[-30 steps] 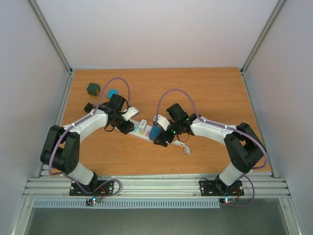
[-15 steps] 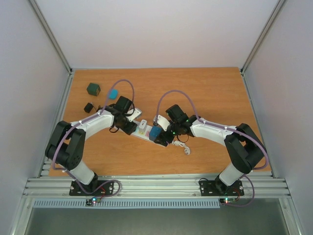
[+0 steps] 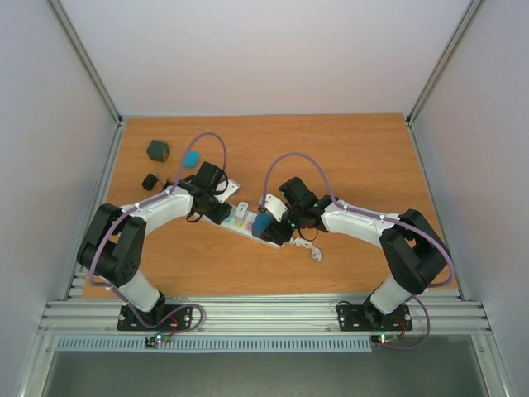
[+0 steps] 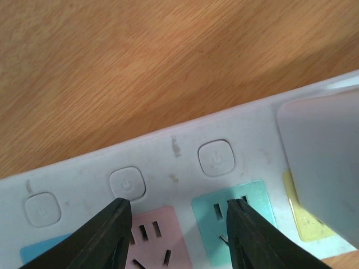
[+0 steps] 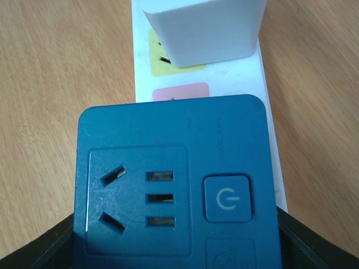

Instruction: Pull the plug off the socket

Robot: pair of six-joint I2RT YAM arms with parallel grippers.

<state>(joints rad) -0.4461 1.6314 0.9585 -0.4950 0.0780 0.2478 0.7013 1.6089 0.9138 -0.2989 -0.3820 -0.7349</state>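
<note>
The socket, a long white power strip (image 3: pixel 248 225) with pastel outlet panels, lies diagonally at the table's middle. A blue plug adapter (image 3: pixel 262 223) sits on its right part, and a white plug (image 3: pixel 241 213) is next to it. My right gripper (image 3: pixel 271 230) is shut on the blue plug (image 5: pixel 174 185), with its jaws against both sides. The white plug (image 5: pixel 202 31) stands just beyond it. My left gripper (image 4: pixel 179 224) is open, its fingertips (image 4: pixel 120 224) down on the strip (image 4: pixel 168 162) over the pink and teal outlets. The white plug (image 4: pixel 325 162) is to its right.
A dark green cube (image 3: pixel 158 150), a light blue block (image 3: pixel 191 157) and a small black object (image 3: pixel 150 181) lie at the back left. The strip's curly white cord (image 3: pixel 307 246) trails off its right end. Grey walls enclose the table.
My left arm has shifted only slightly and lowered its gripper a little over the strip. The right gripper has stayed on the blue plug, shifting only slightly.
</note>
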